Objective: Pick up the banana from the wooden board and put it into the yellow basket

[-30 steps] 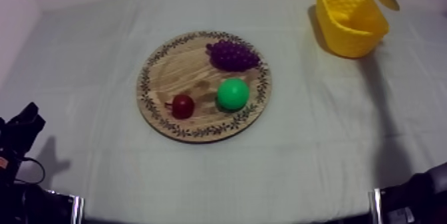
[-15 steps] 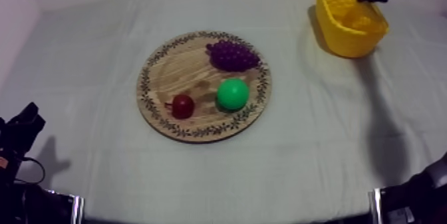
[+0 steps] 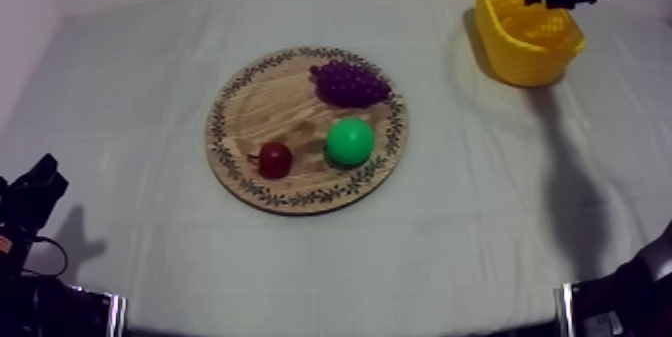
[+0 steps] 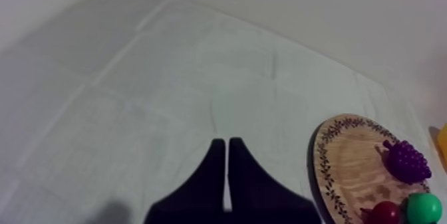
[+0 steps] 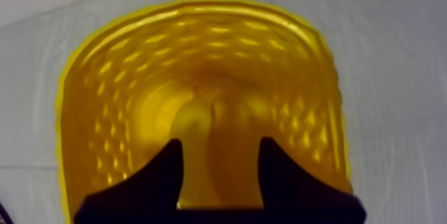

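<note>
Right wrist view, right pincer (image 5: 220, 143) half open above smooth yellow banana (image 5: 229, 120) inside bumpy yellow basket (image 5: 100, 107), left pincer (image 4: 226, 144) narrow, tips together, over wrinkly cloth table (image 4: 133, 100), round wooden board (image 4: 346, 167) nearby.

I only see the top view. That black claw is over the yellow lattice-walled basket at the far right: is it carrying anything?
Observer: No. In the right wrist view the right gripper is half open above a curved yellow toy banana, lying inside the yellow basket.
Operator: And the black claw low at my left?
Observer: The left gripper is shut on nothing, a narrow wedge over the grey-white cloth beside the round wooden board with a patterned rim.
</note>
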Robot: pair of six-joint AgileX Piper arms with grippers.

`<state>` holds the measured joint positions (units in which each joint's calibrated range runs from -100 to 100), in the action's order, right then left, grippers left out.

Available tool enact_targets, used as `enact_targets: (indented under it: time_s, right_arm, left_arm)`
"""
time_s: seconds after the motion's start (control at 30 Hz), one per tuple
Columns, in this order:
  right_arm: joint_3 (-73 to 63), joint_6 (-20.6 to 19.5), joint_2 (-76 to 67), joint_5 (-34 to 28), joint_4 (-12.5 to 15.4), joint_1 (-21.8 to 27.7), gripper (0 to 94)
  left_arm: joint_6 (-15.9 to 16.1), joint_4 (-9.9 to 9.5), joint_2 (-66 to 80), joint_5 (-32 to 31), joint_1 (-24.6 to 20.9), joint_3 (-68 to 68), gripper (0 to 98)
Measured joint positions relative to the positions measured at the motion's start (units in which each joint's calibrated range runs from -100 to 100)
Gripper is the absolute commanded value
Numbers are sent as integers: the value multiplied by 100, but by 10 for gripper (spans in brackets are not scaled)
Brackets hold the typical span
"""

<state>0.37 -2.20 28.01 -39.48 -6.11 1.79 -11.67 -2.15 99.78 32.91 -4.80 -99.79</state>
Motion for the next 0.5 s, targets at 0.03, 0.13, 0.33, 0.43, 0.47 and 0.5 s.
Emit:
enact_targets:
  time_s: [0.03,0.13,0.33,0.43,0.47,0.5]
  right_arm:
    - [35,0,-41,8,34,8,139]
    - [243,34,-260,91,55,11,52]
    - [962,43,-1068,157,99,21,13]
    - [1508,220,-1675,165,279,56,9]
    - [1712,269,-1847,165,324,63,9]
    - [1924,339,-2073,151,381,77,8]
  left_arm:
    - [0,0,0,0,0,0,1]
    - [0,0,0,0,0,0,1]
    - [0,0,0,0,0,0,1]
    - [0,0,0,0,0,0,1]
    - [0,0,0,0,0,0,1]
    - [0,0,0,0,0,0,1]
